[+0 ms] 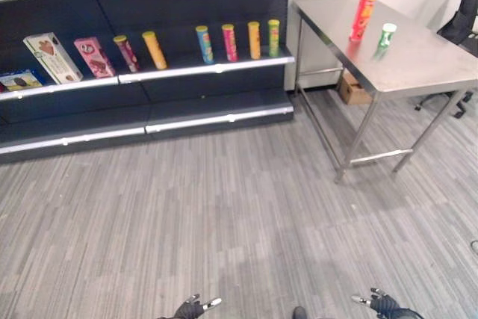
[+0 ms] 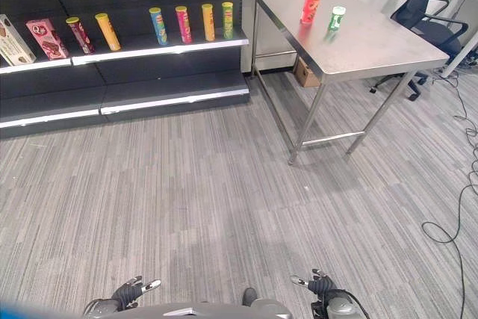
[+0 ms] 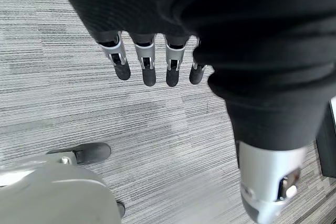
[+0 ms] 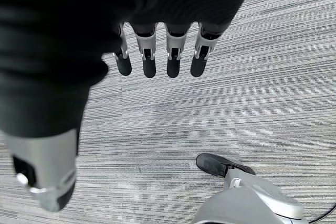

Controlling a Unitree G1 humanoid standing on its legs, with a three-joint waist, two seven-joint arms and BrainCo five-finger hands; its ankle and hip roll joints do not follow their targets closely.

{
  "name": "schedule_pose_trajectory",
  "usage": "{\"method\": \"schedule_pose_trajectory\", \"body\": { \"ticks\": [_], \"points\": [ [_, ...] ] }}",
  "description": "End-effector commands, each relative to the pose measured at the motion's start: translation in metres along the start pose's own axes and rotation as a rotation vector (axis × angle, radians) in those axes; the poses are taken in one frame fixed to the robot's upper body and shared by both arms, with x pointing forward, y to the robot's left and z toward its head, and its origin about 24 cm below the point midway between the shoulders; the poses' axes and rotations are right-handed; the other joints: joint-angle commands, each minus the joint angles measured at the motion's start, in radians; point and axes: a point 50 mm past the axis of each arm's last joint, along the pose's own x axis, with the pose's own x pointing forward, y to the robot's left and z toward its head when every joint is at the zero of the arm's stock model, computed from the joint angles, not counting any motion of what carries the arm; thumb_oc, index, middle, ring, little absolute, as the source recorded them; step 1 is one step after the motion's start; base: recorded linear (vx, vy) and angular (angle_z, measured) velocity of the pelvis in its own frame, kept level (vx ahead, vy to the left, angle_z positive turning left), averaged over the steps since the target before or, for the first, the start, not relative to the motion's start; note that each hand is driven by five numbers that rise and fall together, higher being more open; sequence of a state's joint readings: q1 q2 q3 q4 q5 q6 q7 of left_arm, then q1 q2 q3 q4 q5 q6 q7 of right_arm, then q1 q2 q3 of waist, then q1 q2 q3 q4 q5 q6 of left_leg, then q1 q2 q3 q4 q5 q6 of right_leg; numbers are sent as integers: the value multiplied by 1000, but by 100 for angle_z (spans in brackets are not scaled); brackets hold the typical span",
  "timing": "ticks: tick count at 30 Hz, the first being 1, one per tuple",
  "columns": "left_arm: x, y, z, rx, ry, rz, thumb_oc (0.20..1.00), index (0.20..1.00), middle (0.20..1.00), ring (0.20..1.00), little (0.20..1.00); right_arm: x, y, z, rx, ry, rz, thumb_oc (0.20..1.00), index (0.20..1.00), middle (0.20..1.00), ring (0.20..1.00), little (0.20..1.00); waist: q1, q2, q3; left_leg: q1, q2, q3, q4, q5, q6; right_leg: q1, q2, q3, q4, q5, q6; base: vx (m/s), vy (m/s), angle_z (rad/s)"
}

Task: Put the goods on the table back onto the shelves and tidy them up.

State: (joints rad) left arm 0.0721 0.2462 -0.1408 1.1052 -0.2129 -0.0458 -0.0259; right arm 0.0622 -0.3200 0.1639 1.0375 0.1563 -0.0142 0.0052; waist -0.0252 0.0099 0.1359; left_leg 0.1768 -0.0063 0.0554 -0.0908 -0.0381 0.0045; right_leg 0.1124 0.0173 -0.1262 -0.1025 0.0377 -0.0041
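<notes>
We stand on the grey carpet (image 1: 224,214), well back from both the shelves (image 1: 149,72) and the table (image 1: 418,57). Our left hand (image 1: 196,307) hangs low at the bottom edge of the head views, and our right hand (image 1: 379,302) hangs low on the other side. In the wrist views the fingers (image 3: 149,66) of the left hand and the fingers (image 4: 173,59) of the right hand point straight down over bare carpet, relaxed and holding nothing.

The goods we are after are far from either hand. A tall red can (image 1: 364,13) stands upright on the steel table, toward its back, and a short green can (image 1: 386,36) stands just beside it, nearer the table's front edge. Both are up and straight ahead of our right hand, well apart from its fingertips.

On the middle shelf, a row of cans stands at the right end: blue (image 1: 205,44), pink (image 1: 230,42), orange (image 1: 255,40) and green (image 1: 273,37), all upright. Further left a yellow can (image 1: 154,50) and a dark red can (image 1: 125,53) lean, then a pink box (image 1: 94,57) and a white box (image 1: 52,57). A brown carton (image 1: 351,89) sits on the floor under the table, and an office chair (image 2: 426,28) stands beyond the table.
</notes>
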Motion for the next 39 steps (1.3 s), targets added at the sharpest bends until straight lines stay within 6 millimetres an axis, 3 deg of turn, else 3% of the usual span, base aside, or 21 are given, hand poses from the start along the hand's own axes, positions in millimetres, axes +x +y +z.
{"method": "schedule_pose_trajectory", "body": {
  "ticks": [1,39],
  "points": [
    [4,11,14,65,-22,19,1000,1000,1000,1000,1000,2,-14,10,-47,-24,-28,1000,1000,1000,1000,1000,-2,-16,-17,-19,57,58,4,3,-75,29,-84,-27,15,-44,125,0,0,0],
    [3,14,9,119,7,32,1000,1000,1000,1000,1000,2,-12,6,-50,3,-18,1000,1000,1000,1000,1000,5,-18,-17,-26,25,59,4,-22,-52,22,-116,-25,15,-35,143,5,14,0]
  ]
}}
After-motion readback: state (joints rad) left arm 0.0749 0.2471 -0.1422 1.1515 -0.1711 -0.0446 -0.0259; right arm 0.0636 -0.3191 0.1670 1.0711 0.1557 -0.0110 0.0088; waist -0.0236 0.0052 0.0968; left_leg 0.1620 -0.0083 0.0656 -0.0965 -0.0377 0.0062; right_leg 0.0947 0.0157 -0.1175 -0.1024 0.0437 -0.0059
